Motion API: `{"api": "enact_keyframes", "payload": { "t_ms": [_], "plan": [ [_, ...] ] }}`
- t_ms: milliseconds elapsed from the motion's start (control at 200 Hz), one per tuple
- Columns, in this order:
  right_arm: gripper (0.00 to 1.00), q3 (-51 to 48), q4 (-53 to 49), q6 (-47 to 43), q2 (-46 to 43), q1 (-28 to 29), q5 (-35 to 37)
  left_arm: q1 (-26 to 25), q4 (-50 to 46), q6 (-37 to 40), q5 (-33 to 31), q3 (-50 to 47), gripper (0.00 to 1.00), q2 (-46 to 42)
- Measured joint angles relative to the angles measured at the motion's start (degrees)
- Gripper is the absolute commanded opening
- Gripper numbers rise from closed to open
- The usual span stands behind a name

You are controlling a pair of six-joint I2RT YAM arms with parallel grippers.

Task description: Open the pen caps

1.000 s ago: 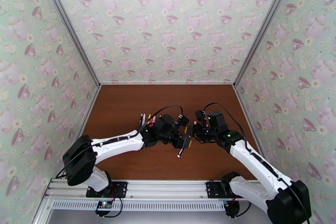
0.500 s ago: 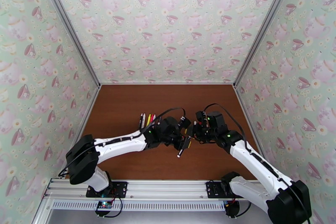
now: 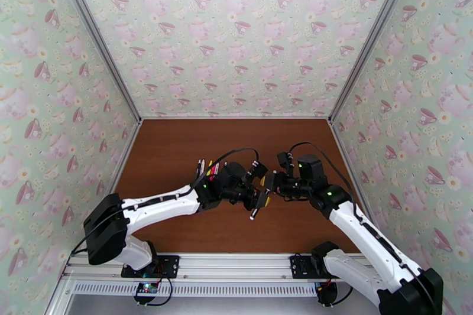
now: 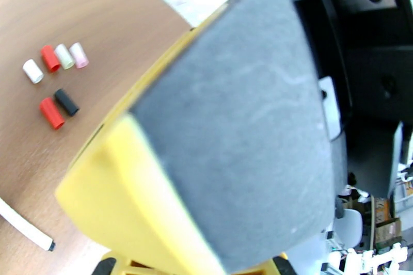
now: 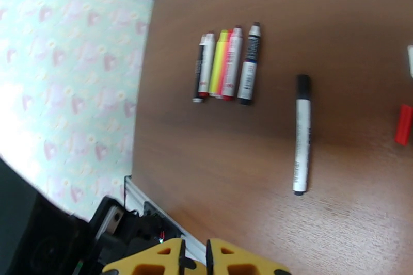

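Single pen (image 3: 253, 213) lies flat on table (image 3: 284, 229), nearest the bases; left gripper (image 3: 260, 195) just beyond, jaw state cannot be told; right gripper (image 5: 194, 256) fingers almost together; six pen caps (image 4: 66, 101) loose on table; pen row (image 5: 227, 64) farthest.

From high above and behind the two arm bases (image 3: 151, 264), looking down and forward over the brown table (image 3: 177, 150) to the papered back wall (image 3: 236, 44); far enough to take in the whole floor of the booth. From the left wrist, pressed close against a blurred grey finger pad (image 4: 232, 131), glancing past it at loose caps (image 4: 54, 82) on the table. From the right wrist, raised above the table, facing down on a row of pens (image 5: 227, 64). Shared with the top view: that same row, left of centre.
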Motion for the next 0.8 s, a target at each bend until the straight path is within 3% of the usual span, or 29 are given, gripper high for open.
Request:
{"api": "enact_keyframes", "payload": {
  "t_ms": [145, 316, 471, 596, 801],
  "plan": [
    [0.05, 0.85, -0.57, -1.66, -0.37, -0.79, -1.84, -0.59, -0.98, 0.5, -1.49, 0.57, 0.01, -0.79],
    [0.04, 4.76, -6.56, -2.47, 1.25, -1.36, 0.17, -5.18, -7.54, 3.15, -14.75, 4.7, 0.0, -0.76],
    [0.04, 6.56, -6.27, -2.21, 1.97, -5.64, 9.44, -11.37, -17.05, 5.68, -21.31, 5.2, 0.0, -0.57],
    [0.06, 6.56, -6.32, -2.03, 2.49, -6.6, 12.39, -13.6, -19.43, 6.27, -21.99, 5.11, 0.0, -0.59],
    [0.08, 6.56, -9.18, -6.36, 5.07, -7.04, 15.26, -10.03, -16.11, 4.02, -20.06, 0.2, 0.01, -4.76]
  ]
}}
